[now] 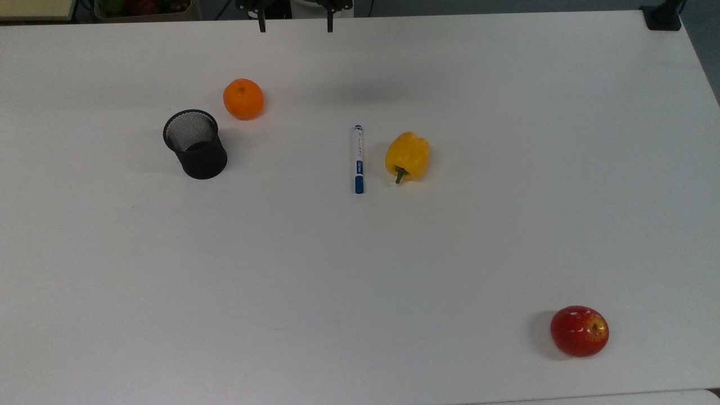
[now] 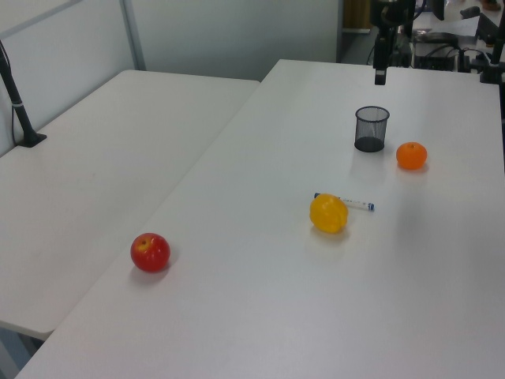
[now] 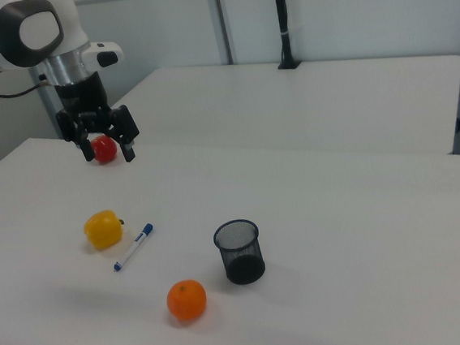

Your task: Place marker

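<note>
One slim white marker with a blue cap [image 1: 358,159] lies flat on the white table [image 1: 360,270], just at 9 o'clock of one yellow bell pepper [image 1: 407,156] in the top view. Also one black mesh cup [image 1: 194,144], one orange [image 1: 243,99], one red apple [image 1: 579,331]. The tool [image 3: 107,150] hangs spread wide, holding nothing.

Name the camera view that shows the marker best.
The top view: the marker lies fully exposed, cap and label readable. In the left view the yellow pepper covers its middle; the right view shows it whole but smaller.
</note>
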Available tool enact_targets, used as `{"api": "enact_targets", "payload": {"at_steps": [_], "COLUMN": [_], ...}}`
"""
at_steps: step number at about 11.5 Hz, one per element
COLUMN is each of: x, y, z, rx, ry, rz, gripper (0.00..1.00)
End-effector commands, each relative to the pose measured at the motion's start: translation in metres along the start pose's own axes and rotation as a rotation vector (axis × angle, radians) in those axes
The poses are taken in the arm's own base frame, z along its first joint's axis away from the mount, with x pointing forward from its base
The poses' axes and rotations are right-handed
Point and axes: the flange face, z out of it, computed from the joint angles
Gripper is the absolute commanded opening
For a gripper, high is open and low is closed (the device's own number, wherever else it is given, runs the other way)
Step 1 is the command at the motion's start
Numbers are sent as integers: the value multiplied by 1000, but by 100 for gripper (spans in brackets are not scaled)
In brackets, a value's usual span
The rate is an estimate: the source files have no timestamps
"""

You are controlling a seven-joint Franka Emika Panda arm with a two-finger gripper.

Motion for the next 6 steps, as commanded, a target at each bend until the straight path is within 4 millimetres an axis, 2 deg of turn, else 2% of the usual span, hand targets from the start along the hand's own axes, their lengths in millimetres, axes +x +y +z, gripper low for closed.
{"api": "enact_targets", "payload": {"at_steps": [1,6], "x": [-4,-2], "y": [-3,-7], "z": [3,5], "rx": [16,22], "ry": [-13,-13], "rz": [-1,7], "gripper": [100,100]}}
